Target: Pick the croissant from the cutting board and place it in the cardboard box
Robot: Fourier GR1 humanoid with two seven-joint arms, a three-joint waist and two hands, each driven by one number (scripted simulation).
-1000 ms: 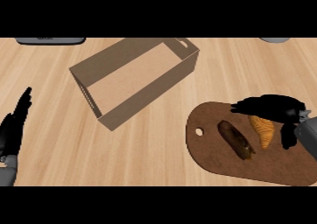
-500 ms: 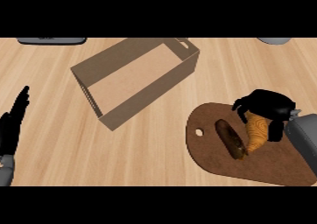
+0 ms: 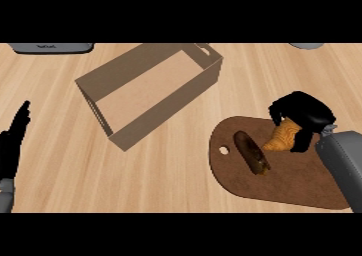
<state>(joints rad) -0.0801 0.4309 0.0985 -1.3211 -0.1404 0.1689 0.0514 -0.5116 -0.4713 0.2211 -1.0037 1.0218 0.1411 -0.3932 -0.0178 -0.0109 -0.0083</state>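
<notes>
The golden croissant [image 3: 282, 140] stands tilted on the dark brown cutting board [image 3: 302, 186] at the right. My right hand [image 3: 303, 114] is over its upper end, fingers curled round it. Its lower end still meets the board. A dark brown elongated shape [image 3: 252, 152] lies on the board just left of the croissant. The open cardboard box [image 3: 168, 113] lies at an angle in the upper middle, apart from the board. At the left edge my left hand [image 3: 7, 151] rests open, fingers up.
A grey object [image 3: 51, 47] sits at the counter's far edge at top left, and another grey piece [image 3: 308, 45] at top right. Bare wooden counter [image 3: 140, 180] spreads between the box, the board and my left hand.
My right hand has closed round the croissant and moved up and leftward in view with it. The croissant has tipped up on end. The left hand and box have stayed put.
</notes>
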